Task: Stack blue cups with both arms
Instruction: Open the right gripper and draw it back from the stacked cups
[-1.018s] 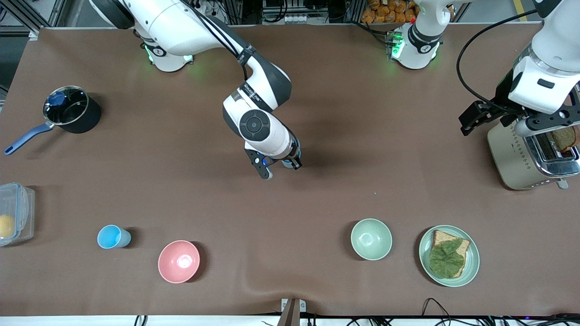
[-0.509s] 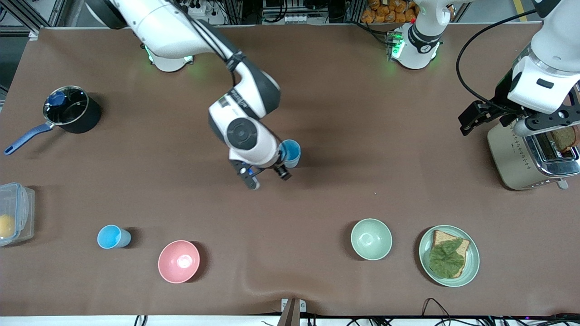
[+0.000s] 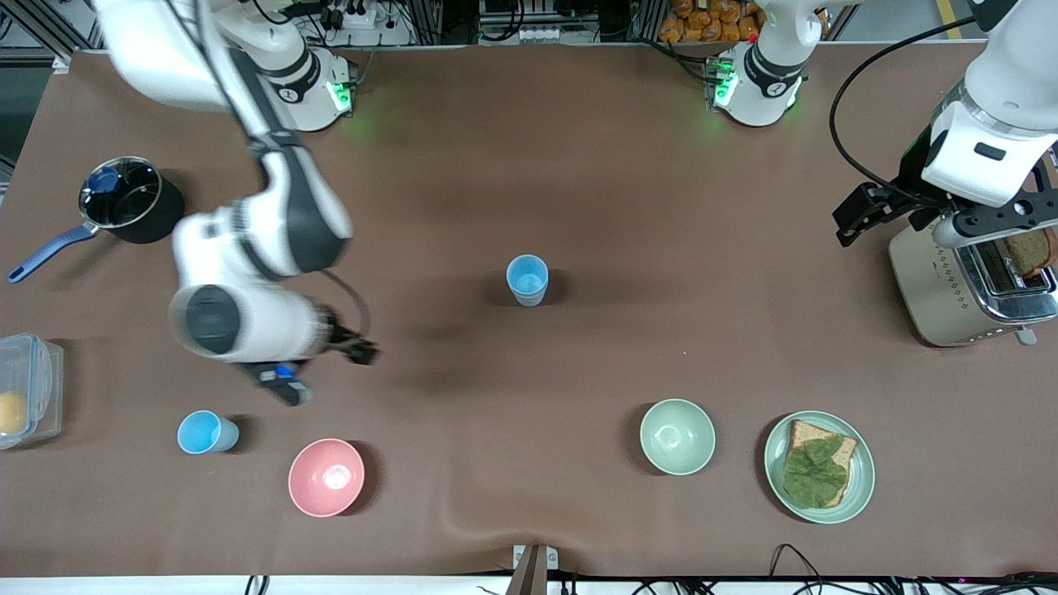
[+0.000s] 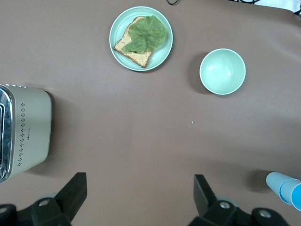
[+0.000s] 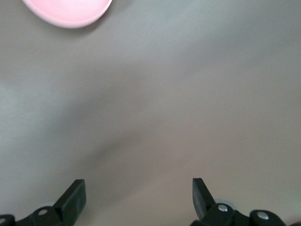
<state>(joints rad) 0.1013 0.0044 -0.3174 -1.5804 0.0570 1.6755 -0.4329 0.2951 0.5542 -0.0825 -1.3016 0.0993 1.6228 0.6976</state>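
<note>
Two blue cups [image 3: 526,279], one nested in the other, stand upright in the middle of the table; they also show in the left wrist view [image 4: 284,186]. A third blue cup [image 3: 207,432] stands toward the right arm's end, nearer the front camera, beside the pink bowl [image 3: 326,477]. My right gripper [image 3: 324,372] is open and empty over bare table above that bowl and cup; its wrist view [image 5: 138,195] shows bare table and the bowl's edge [image 5: 66,9]. My left gripper [image 3: 950,219] waits high beside the toaster [image 3: 967,281], open and empty [image 4: 139,190].
A black pot with a blue handle [image 3: 128,202] and a clear plastic box [image 3: 29,388] sit at the right arm's end. A pale green bowl [image 3: 677,435] and a green plate [image 3: 860,487] with toast and lettuce lie near the front camera.
My right gripper let go of a blue cup in the middle of the table and swung toward the right arm's end, now above the pink bowl. The left arm has not moved.
</note>
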